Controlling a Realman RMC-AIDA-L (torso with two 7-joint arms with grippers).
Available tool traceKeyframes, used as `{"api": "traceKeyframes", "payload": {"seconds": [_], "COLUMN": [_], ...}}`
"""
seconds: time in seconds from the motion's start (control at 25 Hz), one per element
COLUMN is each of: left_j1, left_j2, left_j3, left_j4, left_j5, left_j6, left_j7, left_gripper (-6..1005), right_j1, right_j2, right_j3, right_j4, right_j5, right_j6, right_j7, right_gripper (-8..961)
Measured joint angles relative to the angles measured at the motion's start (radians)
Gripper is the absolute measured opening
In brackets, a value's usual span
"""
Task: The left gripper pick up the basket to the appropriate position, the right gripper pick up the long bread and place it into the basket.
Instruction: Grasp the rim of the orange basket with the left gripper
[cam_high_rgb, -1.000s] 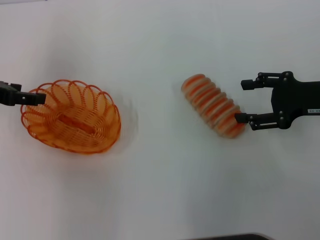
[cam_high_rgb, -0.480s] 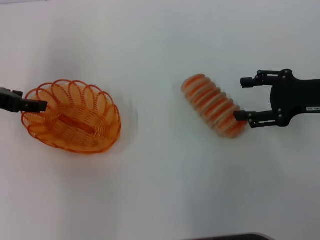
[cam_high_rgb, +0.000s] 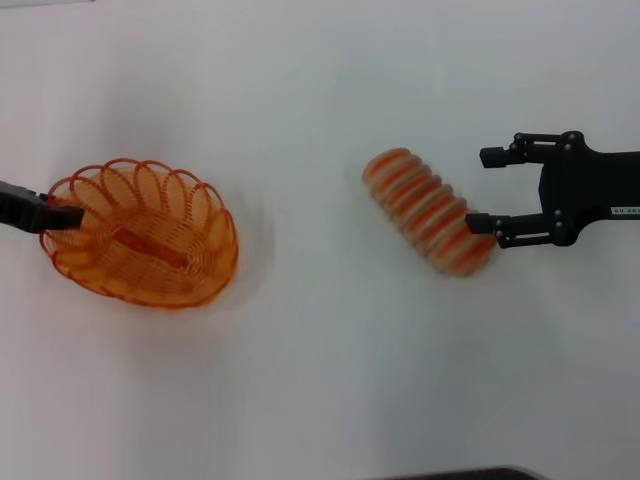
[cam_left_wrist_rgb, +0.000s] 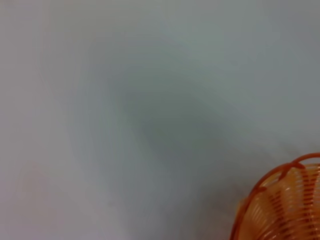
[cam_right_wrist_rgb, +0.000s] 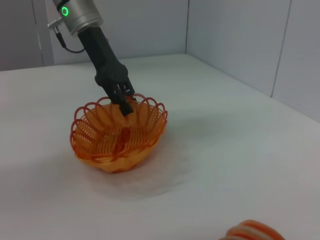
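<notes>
The orange wire basket (cam_high_rgb: 140, 245) stands on the white table at the left. My left gripper (cam_high_rgb: 62, 214) reaches in from the left edge and is closing on the basket's rim at its left end. The right wrist view shows the same: the left gripper (cam_right_wrist_rgb: 123, 101) is closing on the far rim of the basket (cam_right_wrist_rgb: 117, 136). The long bread (cam_high_rgb: 428, 210), striped orange and cream, lies slantwise right of centre. My right gripper (cam_high_rgb: 480, 190) is open at the bread's right end, with its lower finger over that end. A corner of the bread (cam_right_wrist_rgb: 252, 231) shows in the right wrist view.
The white tabletop (cam_high_rgb: 320, 360) stretches between basket and bread. Grey wall panels (cam_right_wrist_rgb: 235, 35) rise behind the table in the right wrist view. The left wrist view holds only the table and a piece of the basket rim (cam_left_wrist_rgb: 282, 197).
The left gripper's tip has dropped onto the basket's rim, and the basket has shifted slightly left. The right gripper has drifted slightly toward the far side, still open. The bread has not moved.
</notes>
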Motion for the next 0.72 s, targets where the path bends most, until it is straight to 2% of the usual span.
{"api": "traceKeyframes", "payload": {"seconds": [0.12,0.32,0.56,0.72], "left_j1": [-0.002,-0.014,-0.033,-0.051], "left_j2": [0.0,-0.003,0.0,0.005], "left_j3": [0.001,0.012,0.014,0.016], "left_j4": [0.001,0.0,-0.002,-0.008], "left_j5": [-0.002,0.004,0.003,0.005], "left_j6": [0.0,0.002,0.03,0.062], "left_j7": [-0.001,-0.008,-0.019,-0.055], "left_gripper": [540,299,140,118], "right_j1": [0.002,0.002,0.005,0.013], "right_j2": [0.0,0.001,0.005,0.007], "right_j3": [0.001,0.019,0.041,0.063], "right_j4": [0.0,0.0,0.0,0.001], "right_j5": [0.0,0.0,0.0,0.0], "right_j6": [-0.003,-0.004,0.0,-0.003], "right_j7": [0.0,0.0,0.0,0.0], "right_gripper": [836,836,836,836]}}
